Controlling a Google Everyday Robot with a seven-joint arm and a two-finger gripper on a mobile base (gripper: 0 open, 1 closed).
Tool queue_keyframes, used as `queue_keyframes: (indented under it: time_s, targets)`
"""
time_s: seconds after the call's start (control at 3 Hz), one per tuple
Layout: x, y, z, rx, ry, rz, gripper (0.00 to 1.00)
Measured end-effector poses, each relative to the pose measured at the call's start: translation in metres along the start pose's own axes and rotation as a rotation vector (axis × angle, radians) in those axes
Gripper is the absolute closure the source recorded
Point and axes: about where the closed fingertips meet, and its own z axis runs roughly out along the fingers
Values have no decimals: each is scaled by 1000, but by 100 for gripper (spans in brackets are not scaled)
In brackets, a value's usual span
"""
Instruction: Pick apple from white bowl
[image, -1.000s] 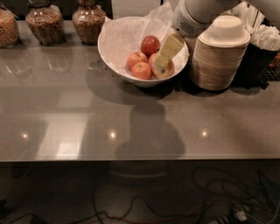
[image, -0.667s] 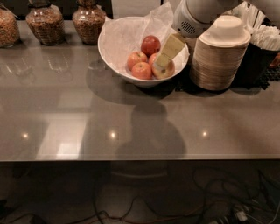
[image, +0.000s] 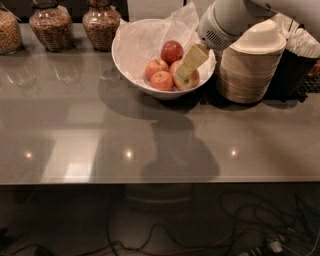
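Camera view: claw (image: 183, 73) seemingly unmoved over apple (image: 193, 80) in white bowl (image: 126, 66).

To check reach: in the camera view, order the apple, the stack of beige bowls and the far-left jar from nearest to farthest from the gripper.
1. apple, in the white bowl, right at the gripper.
2. stack of beige bowls, picture's right.
3. far-left jar, picture's left edge.

The gripper (image: 186, 70) is above the bowl (image: 125, 65), at its right side, over the apple (image: 192, 81). Just right of the bowl a stack of bowls (image: 247, 75) stands close to the rim and narrows that side. Other apples (image: 161, 81) crowd the left and far sides. Paper (image: 145, 37) rises at the far rim. The near table (image: 150, 145) gives open room. Jars (image: 50, 27) stand far left.
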Motion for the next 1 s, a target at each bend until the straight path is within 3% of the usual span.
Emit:
queue_keyframes:
  time_s: [0.33,0.67,1.0]
  targets:
    - [6,2,7,-1,-6,45,25]
    - [13,5,14,-11,2,75,34]
    - [22,10,21,-27,13,98,26]
